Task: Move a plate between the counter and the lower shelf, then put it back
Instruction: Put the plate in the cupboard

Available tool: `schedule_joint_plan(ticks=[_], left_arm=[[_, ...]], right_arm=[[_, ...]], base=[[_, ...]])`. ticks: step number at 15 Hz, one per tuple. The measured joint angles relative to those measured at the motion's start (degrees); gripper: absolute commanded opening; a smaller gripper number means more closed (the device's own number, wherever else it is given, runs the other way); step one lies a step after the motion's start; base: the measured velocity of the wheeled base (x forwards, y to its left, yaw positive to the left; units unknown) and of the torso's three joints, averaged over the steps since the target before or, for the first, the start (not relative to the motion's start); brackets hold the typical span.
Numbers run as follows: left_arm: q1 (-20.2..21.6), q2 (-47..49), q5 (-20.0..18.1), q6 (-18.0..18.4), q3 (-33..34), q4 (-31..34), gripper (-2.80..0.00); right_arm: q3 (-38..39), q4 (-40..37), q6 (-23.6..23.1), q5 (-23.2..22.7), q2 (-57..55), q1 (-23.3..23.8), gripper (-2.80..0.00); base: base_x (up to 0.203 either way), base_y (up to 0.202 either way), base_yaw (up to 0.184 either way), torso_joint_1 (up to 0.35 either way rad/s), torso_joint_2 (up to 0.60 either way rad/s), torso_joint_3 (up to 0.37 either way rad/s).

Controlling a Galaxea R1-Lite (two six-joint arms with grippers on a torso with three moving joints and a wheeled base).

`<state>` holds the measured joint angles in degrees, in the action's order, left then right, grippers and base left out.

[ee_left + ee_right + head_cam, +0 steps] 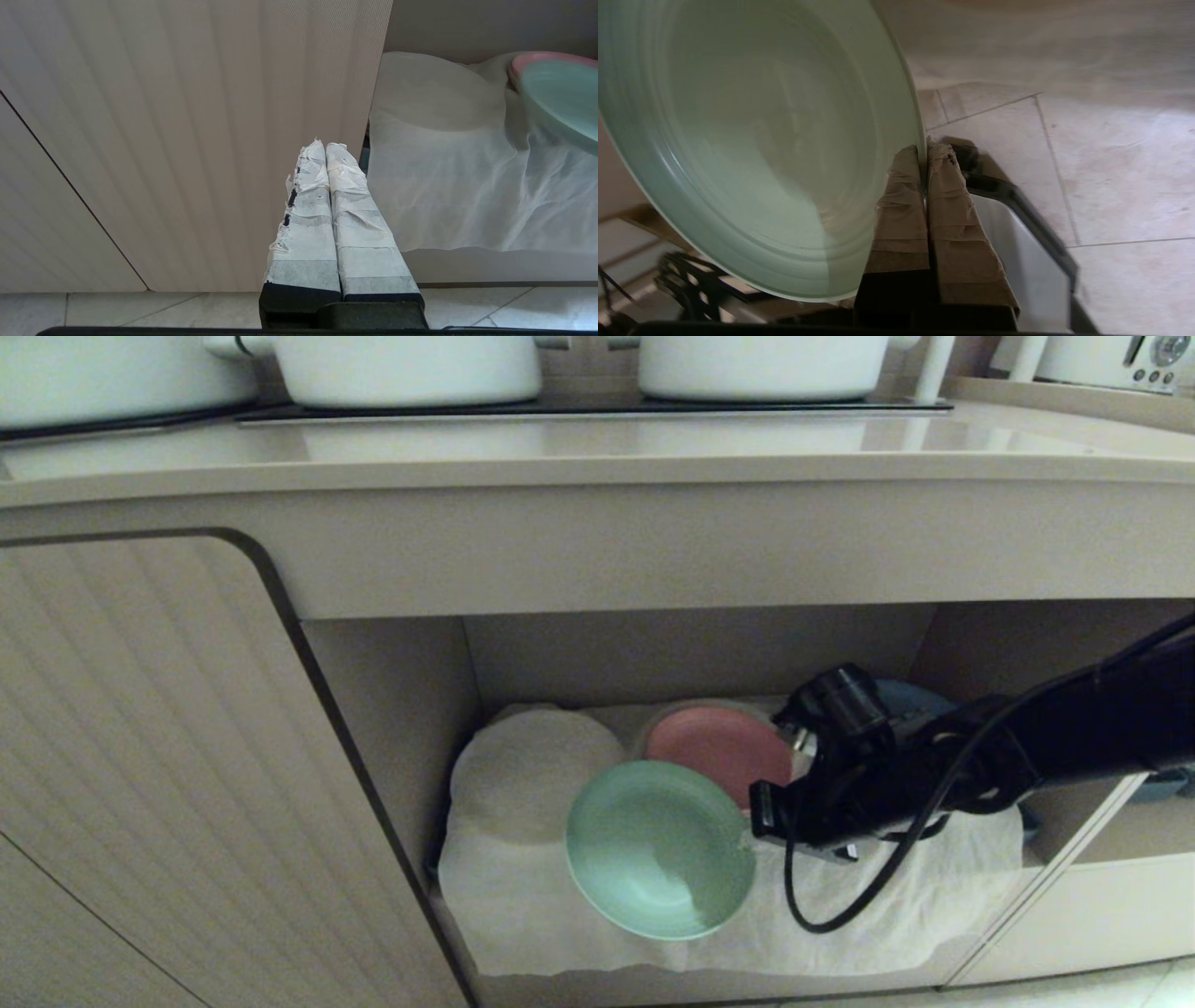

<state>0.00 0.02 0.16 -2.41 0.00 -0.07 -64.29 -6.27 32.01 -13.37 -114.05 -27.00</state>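
Mint-green plate (659, 847) pinched at its rim by the closed right hand (758, 821), tilted over the cloth-draped lower shelf (523, 915) at lower centre, left hand (327, 154) closed, empty, beside the cupboard door (187, 140).

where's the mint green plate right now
In the head view the mint-green plate is at the lower shelf, tilted, pinched at its rim by the right gripper, before the pink plate.
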Motion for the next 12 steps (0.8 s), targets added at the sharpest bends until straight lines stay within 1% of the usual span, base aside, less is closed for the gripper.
schedule_joint_plan(ticks=[5,8,10,12], left_arm=[[0.0,0.0,0.0,0.0,0.0,0.0,-2.80],[0.0,0.0,0.0,0.0,0.0,0.0,-2.80],[0.0,0.0,0.0,0.0,0.0,0.0,-2.80],[0.0,0.0,0.0,0.0,0.0,0.0,-2.80]], right_arm=[[-5.2,-0.7,8.1,2.9,-3.0,-3.2,-2.80],[-8.0,-1.1,11.2,5.4,-4.4,-3.9,-2.80],[-9.8,-1.5,14.9,6.2,-5.4,-4.3,-2.80],[-10.8,-2.8,16.1,6.3,-6.1,-4.7,-2.80]], base=[[0.000,0.000,0.000,0.000,0.00,0.000],[0.000,0.000,0.000,0.000,0.00,0.000],[0.000,0.000,0.000,0.000,0.00,0.000],[0.000,0.000,0.000,0.000,0.00,0.000]])
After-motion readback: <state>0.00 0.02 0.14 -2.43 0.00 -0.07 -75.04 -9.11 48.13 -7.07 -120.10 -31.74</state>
